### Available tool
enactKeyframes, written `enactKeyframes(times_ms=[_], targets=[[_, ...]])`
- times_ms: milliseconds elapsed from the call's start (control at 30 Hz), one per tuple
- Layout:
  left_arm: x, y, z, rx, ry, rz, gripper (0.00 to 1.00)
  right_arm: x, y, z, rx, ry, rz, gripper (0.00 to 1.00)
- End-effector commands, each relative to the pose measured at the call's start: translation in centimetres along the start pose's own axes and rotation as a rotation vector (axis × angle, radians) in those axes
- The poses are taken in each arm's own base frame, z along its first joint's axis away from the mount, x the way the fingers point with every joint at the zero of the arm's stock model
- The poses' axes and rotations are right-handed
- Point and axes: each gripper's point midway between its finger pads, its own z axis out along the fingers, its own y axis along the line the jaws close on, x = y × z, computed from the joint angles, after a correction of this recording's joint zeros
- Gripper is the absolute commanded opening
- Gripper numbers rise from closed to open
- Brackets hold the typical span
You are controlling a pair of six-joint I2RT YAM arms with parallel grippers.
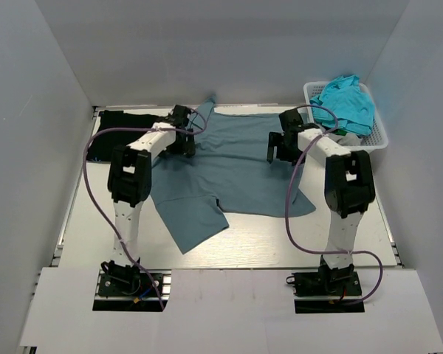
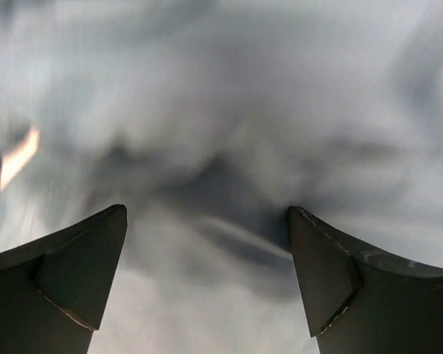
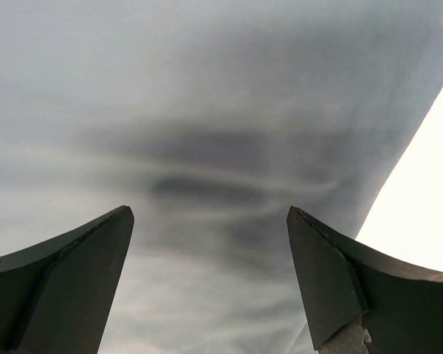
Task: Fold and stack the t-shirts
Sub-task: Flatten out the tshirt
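Observation:
A slate-blue t-shirt [image 1: 229,173] lies spread over the middle of the table, one sleeve pointing to the near left. It fills the left wrist view [image 2: 221,110] and the right wrist view [image 3: 207,110]. My left gripper [image 1: 183,140] is open just above the shirt's far left part, nothing between its fingers. My right gripper [image 1: 280,147] is open above the shirt's far right part, close to its edge, and empty. A black t-shirt [image 1: 122,129] lies folded at the far left. Turquoise t-shirts [image 1: 345,99] are heaped in the basket.
A white lattice basket [image 1: 376,136] stands at the far right corner, beside my right arm. Purple cables loop from both arms. White walls close in the table on the left, back and right. Bare table [image 3: 428,199] shows past the shirt's right edge.

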Motion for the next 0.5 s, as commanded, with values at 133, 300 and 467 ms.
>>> enactKeyframes(times_ms=[133, 300, 467], targets=[[1.6, 0.3, -11.4, 0.229, -0.068, -0.085, 1.00, -2.2, 2.1, -11.8, -0.190, -0.254, 0.058, 0.90], [7.8, 1.3, -16.0, 0.307, 0.015, -0.205, 1.00, 3.3, -1.3, -13.4, -0.112, -0.224, 0.257, 0.90], [17.8, 2.8, -17.7, 0.331, 0.210, -0.214, 1.00, 10.5, -7.5, -12.0, 0.104, -0.118, 0.427, 0.90]])
